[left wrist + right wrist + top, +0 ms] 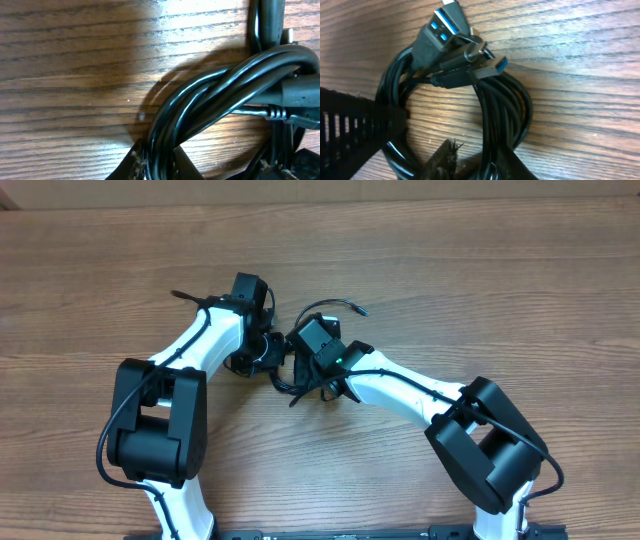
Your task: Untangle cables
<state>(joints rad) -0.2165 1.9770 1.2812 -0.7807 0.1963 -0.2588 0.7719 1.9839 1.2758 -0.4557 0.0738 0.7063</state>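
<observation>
Both arms meet mid-bench (500, 270), wrists nearly touching. The cables (502, 115) sit between them, one bundle, still coiled together and lying on the wood.

Left pincer (160, 167): clenched on the cables. Several glossy black strands run straight down between its fingertips (132, 165), no gap visible. Above the grip the strands arc up and right as a tight twisted band. They cross a moulded plug (300, 95) with a ribbed collar at the right edge. More cord runs vertically at the top right.

Right pincer (480, 167): closing on the cables, not yet gripping them. Its fingers (444, 159) stand on either side of the strands at the bottom of the loop. Jaws look nearly closed around them.

The right wrist view shows the loop as a rough oval of several turns. Plug ends are bunched at its top:
- blue-tongued plug (437, 30), the biggest, pointing up and right
- second blue-tipped plug (490, 67), lower and right of it
- small dark plug (470, 50), wedged between those two

A black slotted strip (350, 130) crosses the left side of the loop. Cannot tell what it is.

In the overhead view one loose cable end (340, 304) arcs out above the right wrist, away from the bundle. The rest is mostly hidden under the two wrists.
</observation>
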